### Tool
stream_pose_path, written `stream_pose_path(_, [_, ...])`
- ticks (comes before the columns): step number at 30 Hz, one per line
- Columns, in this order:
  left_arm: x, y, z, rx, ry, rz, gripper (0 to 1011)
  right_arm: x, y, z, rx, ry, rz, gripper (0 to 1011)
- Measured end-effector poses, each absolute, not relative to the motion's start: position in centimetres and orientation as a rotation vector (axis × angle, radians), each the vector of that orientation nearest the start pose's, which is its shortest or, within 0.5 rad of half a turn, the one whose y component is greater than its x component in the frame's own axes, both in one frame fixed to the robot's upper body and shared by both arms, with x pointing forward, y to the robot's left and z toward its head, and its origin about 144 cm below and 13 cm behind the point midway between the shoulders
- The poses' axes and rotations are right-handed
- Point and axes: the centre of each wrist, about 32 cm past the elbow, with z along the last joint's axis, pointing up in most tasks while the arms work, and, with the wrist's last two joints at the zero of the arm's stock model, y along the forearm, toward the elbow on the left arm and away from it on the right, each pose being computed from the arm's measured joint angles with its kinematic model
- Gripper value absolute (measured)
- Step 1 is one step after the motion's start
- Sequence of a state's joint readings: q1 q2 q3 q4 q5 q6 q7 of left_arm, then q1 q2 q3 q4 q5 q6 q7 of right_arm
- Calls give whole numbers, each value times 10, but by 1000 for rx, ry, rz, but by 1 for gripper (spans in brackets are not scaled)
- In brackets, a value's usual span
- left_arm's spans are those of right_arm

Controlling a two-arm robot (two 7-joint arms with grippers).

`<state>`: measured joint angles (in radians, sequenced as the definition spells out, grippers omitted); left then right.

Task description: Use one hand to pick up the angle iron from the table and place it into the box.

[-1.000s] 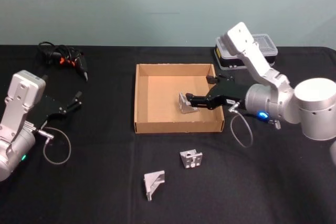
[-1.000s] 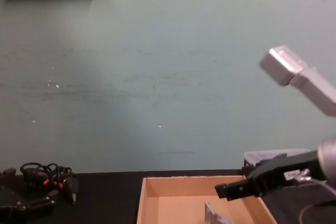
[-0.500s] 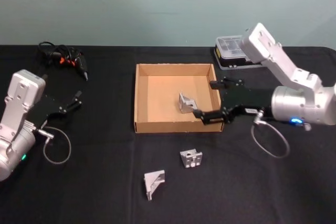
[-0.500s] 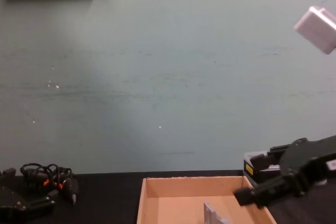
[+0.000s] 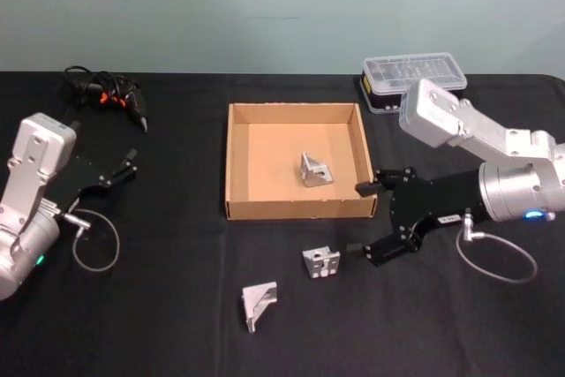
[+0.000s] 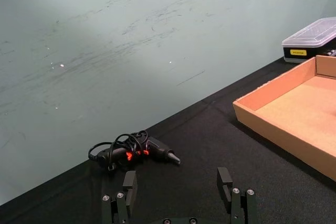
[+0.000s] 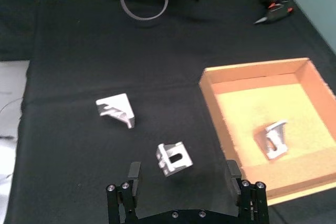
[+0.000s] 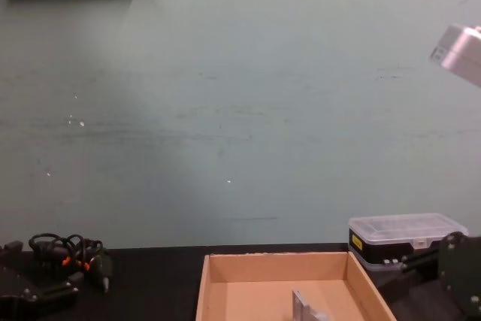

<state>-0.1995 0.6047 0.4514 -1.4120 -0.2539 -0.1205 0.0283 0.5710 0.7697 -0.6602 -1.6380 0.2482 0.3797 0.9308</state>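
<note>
The right gripper was held wide open, empty, right of centre beside the box containing an angle iron; the left gripper was parked open, far left.

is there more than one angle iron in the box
No, just one angle iron lies in the box; a second angle iron and a third angle iron sit on the table before it.

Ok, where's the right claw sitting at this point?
In the head view the right claw hangs open over the table, just off the box's front right corner, with a loose angle iron close on its left.
</note>
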Motion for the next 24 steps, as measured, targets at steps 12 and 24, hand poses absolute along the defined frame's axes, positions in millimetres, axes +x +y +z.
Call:
stream_pose_path(12, [489,310,1140,304,-285,1248,1000,535,-270,1288,-757,-142,-221,1004])
stream_pose_path(24, [489,310,1140,304,-285,1248,1000,546,-249,1273,-795,-139,-171,1004])
